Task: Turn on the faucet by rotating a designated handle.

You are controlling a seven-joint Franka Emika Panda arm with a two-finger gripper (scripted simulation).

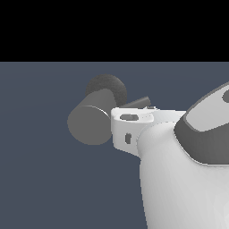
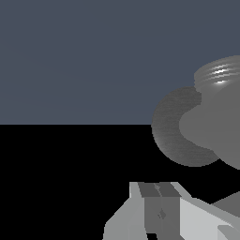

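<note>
Claw beside the faucet

The white claw (image 1: 129, 129) sits just beside the faucet (image 1: 91, 120); its opening cannot be told. The grey cylinder's long axis points toward the exterior view's lower left; the thin handle (image 1: 138, 103) projects rightward behind the claw.

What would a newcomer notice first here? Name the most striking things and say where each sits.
The big white robot arm fills the exterior view's lower right. Beside it, toward the exterior view's left, sits the faucet, a stubby grey cylinder on a darker round base. Its thin handle pokes out just above the arm's white wrist part; the gripper itself is hidden there, and the wrist view does not show its state clearly.
</note>
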